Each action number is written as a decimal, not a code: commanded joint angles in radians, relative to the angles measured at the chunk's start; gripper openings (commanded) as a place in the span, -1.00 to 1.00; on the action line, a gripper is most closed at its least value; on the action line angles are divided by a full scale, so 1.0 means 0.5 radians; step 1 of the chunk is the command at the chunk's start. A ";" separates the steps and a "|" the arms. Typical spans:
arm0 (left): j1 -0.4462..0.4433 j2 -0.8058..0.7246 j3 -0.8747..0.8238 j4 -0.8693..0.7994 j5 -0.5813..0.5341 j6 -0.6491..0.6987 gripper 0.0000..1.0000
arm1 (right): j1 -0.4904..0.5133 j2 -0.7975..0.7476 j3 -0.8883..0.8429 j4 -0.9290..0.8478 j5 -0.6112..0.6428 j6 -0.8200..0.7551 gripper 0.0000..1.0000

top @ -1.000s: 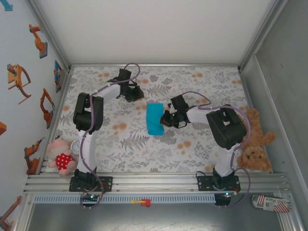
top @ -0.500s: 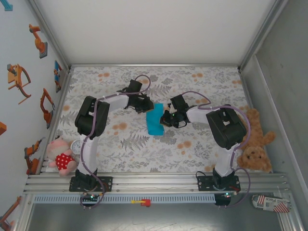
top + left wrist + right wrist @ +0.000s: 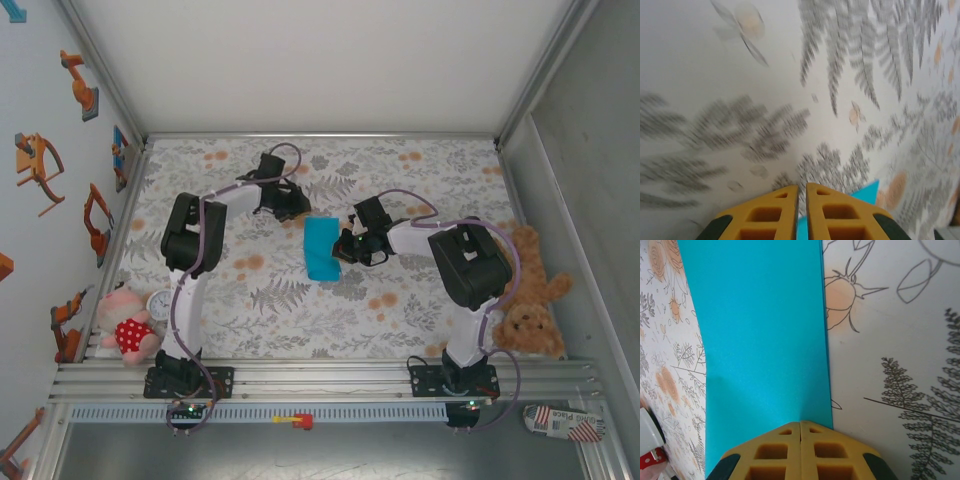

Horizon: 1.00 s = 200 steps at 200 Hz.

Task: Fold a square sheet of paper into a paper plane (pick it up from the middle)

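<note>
Top external view shows the left gripper [image 3: 291,207], jaws nearly together and seemingly empty in its blurred wrist picture, drawn back from the folded square sheet of paper [image 3: 320,250] lying mid-tablecloth [image 3: 420,170], whose edge the right gripper [image 3: 341,246] still holds down, so this crease looks pressed.

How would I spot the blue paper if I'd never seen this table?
Find the flowery tablecloth. Near its middle lies the sheet of paper, with the right gripper shut at its edge. It's the only plain bright turquoise thing there, not patterned.
</note>
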 commanded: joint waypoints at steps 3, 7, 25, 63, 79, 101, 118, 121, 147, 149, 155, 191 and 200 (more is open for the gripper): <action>0.080 -0.046 0.108 -0.170 -0.173 0.089 -0.71 | -0.027 0.214 -0.155 -0.521 0.390 -0.045 -1.00; 0.082 -0.084 0.099 -0.169 -0.145 0.073 -0.70 | -0.027 0.212 -0.153 -0.522 0.390 -0.046 -1.00; 0.037 -0.279 -0.051 0.027 0.027 -0.089 -0.68 | -0.027 0.211 -0.161 -0.523 0.394 -0.038 -1.00; -0.152 -0.590 -0.476 0.212 0.033 -0.296 -0.66 | -0.027 0.217 -0.156 -0.522 0.397 -0.035 -1.00; -0.228 -0.631 -0.609 0.206 0.050 -0.326 -0.67 | -0.027 0.218 -0.155 -0.524 0.398 -0.041 -1.00; -0.307 -0.618 -0.682 0.090 0.067 -0.324 -0.70 | -0.027 0.216 -0.149 -0.534 0.399 -0.051 -1.00; -0.333 -0.589 -0.718 0.024 0.078 -0.294 -0.72 | -0.027 0.214 -0.153 -0.534 0.405 -0.054 -1.00; -0.336 -0.584 -0.721 0.010 0.076 -0.286 -0.73 | -0.027 0.211 -0.152 -0.536 0.408 -0.054 -1.00; -0.340 -0.549 -0.739 -0.088 0.103 -0.206 -0.77 | -0.027 0.208 -0.155 -0.538 0.416 -0.051 -1.00; -0.338 -0.549 -0.739 -0.093 0.105 -0.199 -0.77 | -0.025 0.209 -0.158 -0.539 0.417 -0.051 -1.00; -0.341 -0.545 -0.743 -0.111 0.106 -0.183 -0.77 | -0.028 0.209 -0.160 -0.538 0.420 -0.049 -1.00; -0.326 -0.523 -0.760 -0.390 -0.119 -0.009 -0.77 | -0.027 0.221 -0.155 -0.548 0.451 -0.049 -1.00; -0.310 -0.531 -0.790 -0.412 -0.149 0.023 -0.77 | -0.027 0.229 -0.156 -0.551 0.457 -0.051 -1.00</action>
